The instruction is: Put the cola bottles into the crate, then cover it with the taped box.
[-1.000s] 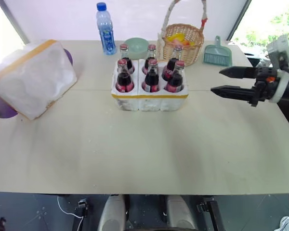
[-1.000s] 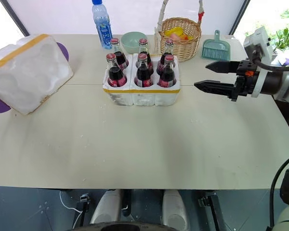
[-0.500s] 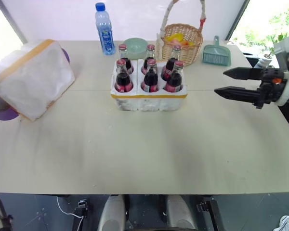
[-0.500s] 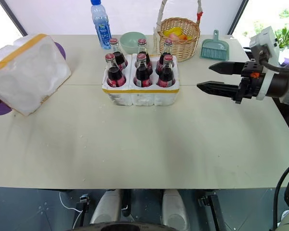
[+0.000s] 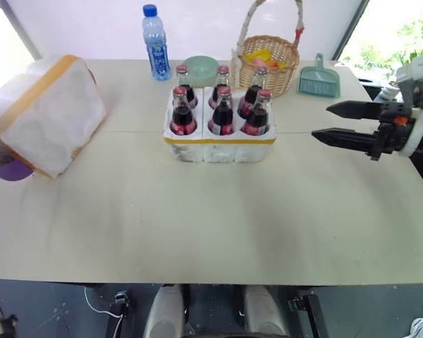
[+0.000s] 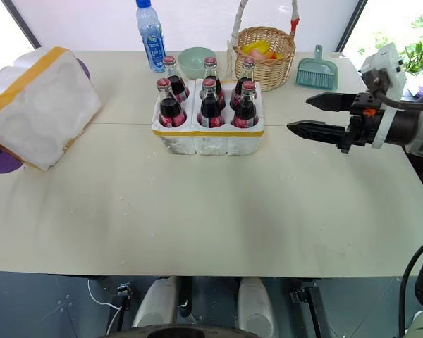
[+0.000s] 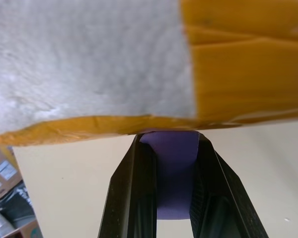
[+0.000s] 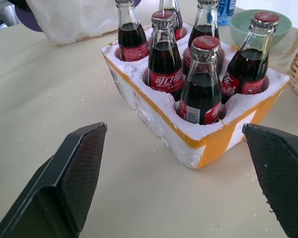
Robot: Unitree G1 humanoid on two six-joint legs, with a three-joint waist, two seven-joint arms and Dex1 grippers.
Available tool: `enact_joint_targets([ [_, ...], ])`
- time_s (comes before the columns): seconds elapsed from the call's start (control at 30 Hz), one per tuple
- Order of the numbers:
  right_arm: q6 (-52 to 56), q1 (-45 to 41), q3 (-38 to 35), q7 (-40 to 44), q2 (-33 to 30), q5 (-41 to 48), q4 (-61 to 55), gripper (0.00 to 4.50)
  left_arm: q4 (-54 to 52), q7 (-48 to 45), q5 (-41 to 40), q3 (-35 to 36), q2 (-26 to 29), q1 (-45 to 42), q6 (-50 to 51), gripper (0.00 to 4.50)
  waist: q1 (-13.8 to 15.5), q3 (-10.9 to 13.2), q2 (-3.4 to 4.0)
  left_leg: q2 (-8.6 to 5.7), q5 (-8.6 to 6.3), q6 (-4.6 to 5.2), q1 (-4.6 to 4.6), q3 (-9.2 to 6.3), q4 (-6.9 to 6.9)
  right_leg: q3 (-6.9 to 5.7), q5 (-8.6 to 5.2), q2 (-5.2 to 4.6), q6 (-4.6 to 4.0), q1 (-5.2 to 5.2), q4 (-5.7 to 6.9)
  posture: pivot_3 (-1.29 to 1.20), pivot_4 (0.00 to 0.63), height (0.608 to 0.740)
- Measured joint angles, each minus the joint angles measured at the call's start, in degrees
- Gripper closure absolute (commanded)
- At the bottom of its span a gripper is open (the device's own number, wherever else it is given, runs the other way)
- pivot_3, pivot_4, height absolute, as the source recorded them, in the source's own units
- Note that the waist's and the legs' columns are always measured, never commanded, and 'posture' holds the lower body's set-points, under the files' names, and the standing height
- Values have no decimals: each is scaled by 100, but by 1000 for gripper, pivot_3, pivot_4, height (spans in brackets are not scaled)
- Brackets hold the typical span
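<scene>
Left wrist view shows you the left gripper [image 7: 176, 193] nearly closed under the taped box [image 5: 46, 116], at the table's [image 5: 211, 225] left edge; it has the purple disc between its fingers. All six cola bottles [image 5: 220, 105] stand in the crate [image 5: 218, 144] mid-table. Your right gripper [image 6: 314, 116] hangs wide open and empty beside the crate.

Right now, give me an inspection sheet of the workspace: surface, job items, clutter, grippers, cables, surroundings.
Surface: beige table, a few white crumbs.
Job's things: six cola bottles upright in the crate; taped box tilted at the table's left edge, crate uncovered.
Clutter: water bottle, green bowl, wicker basket, teal dustpan, purple disc under the box.
Grippers: left gripper closing on the purple disc below the box's edge; right gripper open, right of the crate.
Cables: white cable on the floor.
Surroundings: window, greenery.
</scene>
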Motion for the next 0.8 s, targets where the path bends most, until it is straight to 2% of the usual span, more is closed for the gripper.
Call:
enact_joint_targets([
  [0.17,-1,-25,16,-72,11,-8,12,0,77,53,120,-68,-131,0,98,188,1,0,-6,0,0,0,-1,-1,2,-1,0,0,0,-2,8,0,150,740],
  [0.5,2,132,10,-143,12,9,-22,0,87,386,147,-106,-271,11,176,188,0,-1,-6,-1,0,0,2,-2,7,0,0,0,0,-3,26,0,150,740],
  [0.6,3,131,0,-134,-4,61,-49,0,87,456,144,-104,-292,11,220,1059,2,-1,-7,-1,0,0,7,-4,10,0,-1,0,-1,-3,40,0,150,740],
  [0.77,3,130,-19,-135,-32,135,-91,0,91,407,108,-93,-324,-17,329,3716,3,-1,-6,-2,0,0,9,-5,12,0,-1,0,-1,-3,48,0,150,740],
  [0.8,3,130,-28,-137,-37,143,-100,0,91,368,105,-89,-326,-35,328,4056,7,-1,-7,-2,0,0,10,-5,12,0,-1,0,-1,-3,49,0,150,740],
])
